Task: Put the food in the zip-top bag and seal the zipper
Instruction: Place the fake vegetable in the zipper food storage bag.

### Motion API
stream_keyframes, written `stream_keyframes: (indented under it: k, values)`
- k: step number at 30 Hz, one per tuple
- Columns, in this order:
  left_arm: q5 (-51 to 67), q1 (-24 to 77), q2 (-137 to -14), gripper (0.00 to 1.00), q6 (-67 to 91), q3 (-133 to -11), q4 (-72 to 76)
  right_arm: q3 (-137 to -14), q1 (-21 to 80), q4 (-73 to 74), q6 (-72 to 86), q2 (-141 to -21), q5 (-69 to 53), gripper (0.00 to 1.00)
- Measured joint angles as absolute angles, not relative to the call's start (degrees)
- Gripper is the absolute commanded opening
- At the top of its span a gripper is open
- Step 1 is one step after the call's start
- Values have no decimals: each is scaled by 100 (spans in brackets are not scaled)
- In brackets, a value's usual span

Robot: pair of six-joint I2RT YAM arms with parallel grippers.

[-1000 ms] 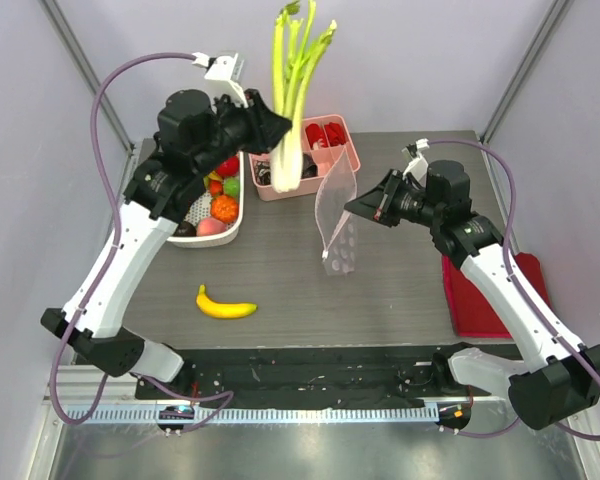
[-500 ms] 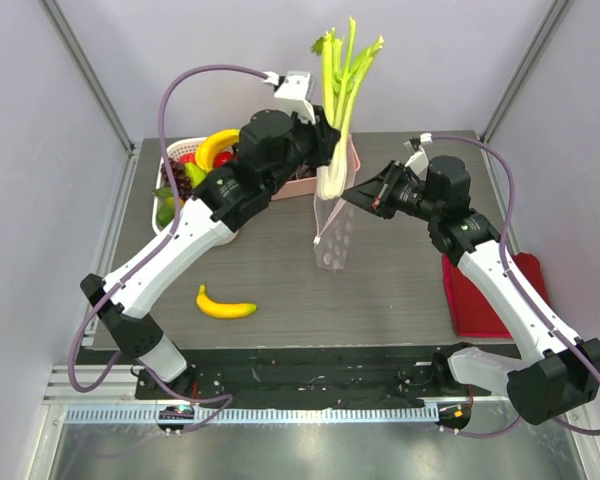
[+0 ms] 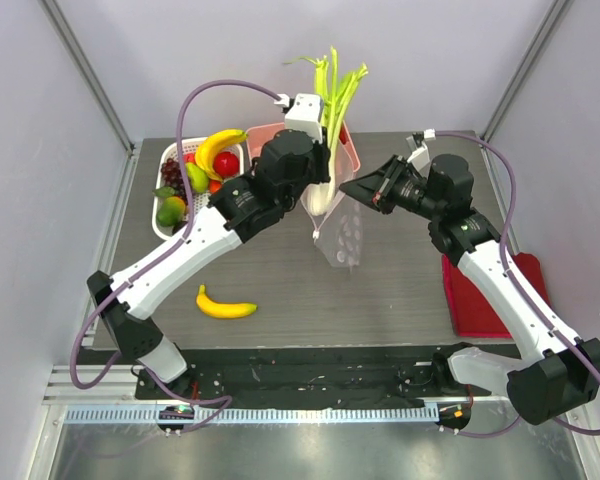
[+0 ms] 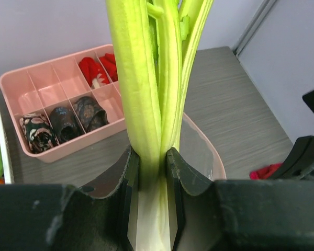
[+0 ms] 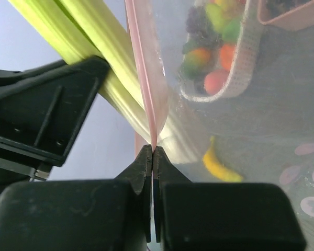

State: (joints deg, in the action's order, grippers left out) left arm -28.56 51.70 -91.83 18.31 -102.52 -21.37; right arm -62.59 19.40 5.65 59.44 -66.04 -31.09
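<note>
While the left pincer (image 4: 150, 172) gripped the celery (image 4: 141, 78) upright, its white end sat at the mouth of the zip-top bag (image 3: 342, 235). The right pincer (image 5: 153, 157) was clamped on the zipper (image 5: 146, 78), holding the bag up over the bench (image 3: 280, 270).

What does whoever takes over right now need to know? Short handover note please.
Left gripper: shut on the celery, upright, white end at the mouth of the zip-top bag.
Right gripper: shut on the zipper, holding the bag up.
Done: nothing fully bagged.
Left: lower the celery in, add the fruit from the basket and the banana on the table, seal.
</note>
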Motion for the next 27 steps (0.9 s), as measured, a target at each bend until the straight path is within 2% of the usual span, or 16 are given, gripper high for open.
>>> stream_keyframes:
  k: [4, 8, 9, 14, 18, 19, 21, 27]
  values:
    - [-2891, 5301, -9172, 10, 1979, -10215, -2340, -6259, 1940, 445, 6047, -6606, -3105, 1]
    - [-2893, 5474, -9142, 20, 2080, -10073, -2480, -6252, 1940, 285, 6182, -6637, -3103, 1]
    - [-2888, 5485, -9133, 27, 2086, -10038, -2523, -6252, 1940, 261, 6198, -6654, -3105, 1]
    - [-2700, 5511, -8991, 45, 2010, -9872, -2880, -6252, 1940, 200, 6241, -6689, -3105, 1]
    - [-2615, 5511, -8744, 74, 1861, -9889, -3260, -6252, 1940, 143, 6254, -6687, -3107, 1]
    - [-2578, 5509, -8641, 77, 1831, -9891, -3371, -6252, 1940, 115, 6274, -6687, -3107, 1]
    - [-2515, 5500, -8447, 77, 1717, -9883, -3498, -6252, 1940, 45, 6300, -6687, -3109, 1]
    - [-2244, 5186, -7883, 63, 1522, -9990, -3732, -6250, 1940, -54, 6340, -6687, -3127, 1]
